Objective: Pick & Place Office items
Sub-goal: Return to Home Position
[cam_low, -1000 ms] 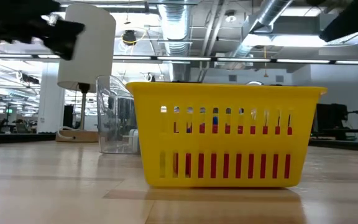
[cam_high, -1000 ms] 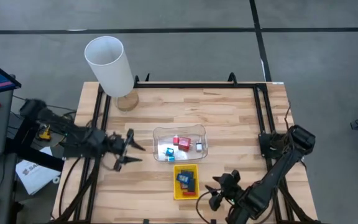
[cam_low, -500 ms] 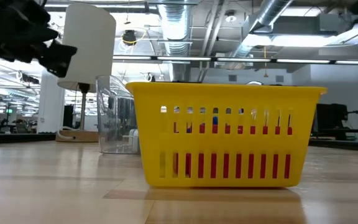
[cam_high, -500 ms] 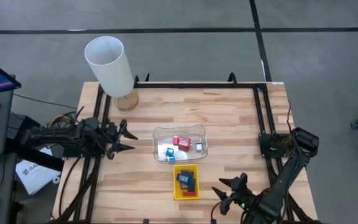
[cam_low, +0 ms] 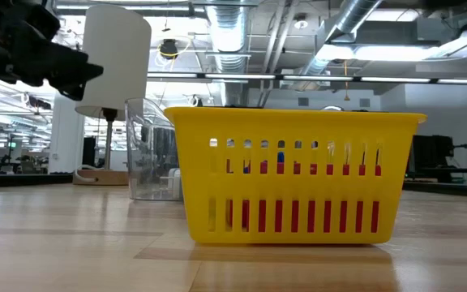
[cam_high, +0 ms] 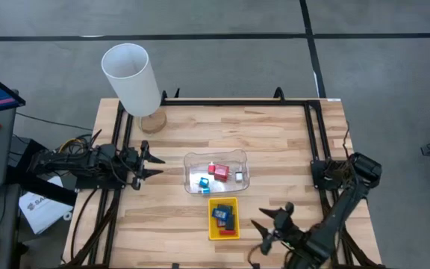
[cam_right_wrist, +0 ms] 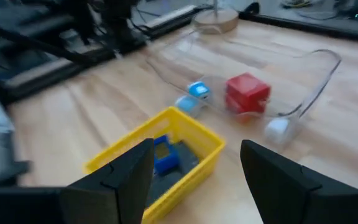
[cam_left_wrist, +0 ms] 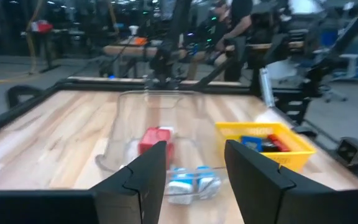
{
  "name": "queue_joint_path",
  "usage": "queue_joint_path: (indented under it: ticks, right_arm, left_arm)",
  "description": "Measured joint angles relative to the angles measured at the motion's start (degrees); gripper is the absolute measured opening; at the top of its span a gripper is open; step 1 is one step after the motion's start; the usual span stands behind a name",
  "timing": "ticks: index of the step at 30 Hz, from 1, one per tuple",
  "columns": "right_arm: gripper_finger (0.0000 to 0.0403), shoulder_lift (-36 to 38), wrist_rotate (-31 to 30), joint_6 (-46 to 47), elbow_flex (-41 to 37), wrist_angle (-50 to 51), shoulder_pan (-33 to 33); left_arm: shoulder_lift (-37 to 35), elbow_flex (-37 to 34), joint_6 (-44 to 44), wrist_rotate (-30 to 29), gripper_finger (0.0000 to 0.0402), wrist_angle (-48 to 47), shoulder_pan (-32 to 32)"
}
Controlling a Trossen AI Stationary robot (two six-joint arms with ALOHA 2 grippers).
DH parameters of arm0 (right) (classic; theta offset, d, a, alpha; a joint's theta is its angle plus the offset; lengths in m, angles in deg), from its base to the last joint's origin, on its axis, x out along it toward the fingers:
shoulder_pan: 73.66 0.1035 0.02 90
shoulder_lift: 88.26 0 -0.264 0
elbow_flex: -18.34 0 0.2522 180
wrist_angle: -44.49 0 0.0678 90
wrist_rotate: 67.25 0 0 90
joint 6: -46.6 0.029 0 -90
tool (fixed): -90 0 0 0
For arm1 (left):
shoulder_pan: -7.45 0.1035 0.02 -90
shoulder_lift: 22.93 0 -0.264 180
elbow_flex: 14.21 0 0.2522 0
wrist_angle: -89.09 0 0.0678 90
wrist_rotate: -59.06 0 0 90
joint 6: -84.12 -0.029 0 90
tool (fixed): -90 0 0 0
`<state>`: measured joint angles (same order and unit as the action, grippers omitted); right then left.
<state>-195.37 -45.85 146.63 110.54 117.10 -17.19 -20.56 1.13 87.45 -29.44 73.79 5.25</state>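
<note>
While both arms sit away from the trays, the left tool (cam_high: 160,166) hangs over the left side of the table (cam_high: 275,134). Its tips point toward the clear tray (cam_high: 215,155). Its two fingers (cam_left_wrist: 143,180) are partly open, and they hold nothing.

Behind it, at the back left corner of the table, stands a tall white cylinder (cam_high: 131,78).

The office items lie in the two trays in the middle of the table. The clear tray holds a red block (cam_high: 217,169), some blue-and-white bits (cam_high: 204,183) and a small white bit (cam_high: 239,175).

The yellow tray (cam_high: 211,220) sits just in front of the clear tray, closer to the front edge. Inside it lie a blue piece (cam_high: 219,214), a black piece (cam_high: 231,221) and a red piece (cam_high: 225,232). From the low view, red and blue show through the slots in its side.

To the right of the yellow tray, near the front edge of the table, hangs the right tool (cam_high: 258,235). Its tips point toward the yellow tray. Its fingers (cam_right_wrist: 120,180) are partly open too, and nothing is between them.
</note>
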Motion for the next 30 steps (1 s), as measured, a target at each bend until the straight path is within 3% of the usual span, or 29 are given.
queue_joint_path:
  ticks: [8,13,16,19,21,23,26,30]
  right_arm:
    - [0.0232,0.35,2.58,-9.29,0.00,1.22,-4.23]
    - [0.0232,0.45,4.29,-26.73,0.00,-10.52,-10.94]
    - [0.0232,-0.14,13.15,-47.88,0.00,-29.82,-16.18]
    - [0.0232,-2.64,29.14,-70.37,0.00,-52.39,-20.87]
    - [0.0232,-3.81,38.66,-80.91,0.00,-62.13,-23.81]
    - [0.0232,-3.80,46.46,-86.39,0.04,-65.10,-26.74]
    - [0.0232,-3.32,56.00,-88.50,0.02,-59.62,-30.78]
    - [0.0232,0.46,59.12,-93.41,-3.11,-56.76,-33.56]
  left_arm:
    - [4.18,-0.22,-1.16,-2.23,0.0159,2.50,0.00]
    - [6.21,-0.22,-1.16,-2.39,0.0159,2.67,0.00]
    - [7.17,-0.22,-1.16,-2.45,0.0159,2.83,0.00]
    - [8.01,-0.22,-1.16,-2.45,0.0159,2.90,0.00]
    - [8.50,-0.22,-1.16,-2.43,0.0159,2.88,0.00]
    - [8.95,-0.20,-1.16,-2.43,0.0159,2.83,0.00]
    - [9.52,-0.20,-1.16,-2.40,0.0159,2.85,0.00]
    - [10.14,-0.20,-1.16,-2.38,0.0159,2.92,0.00]
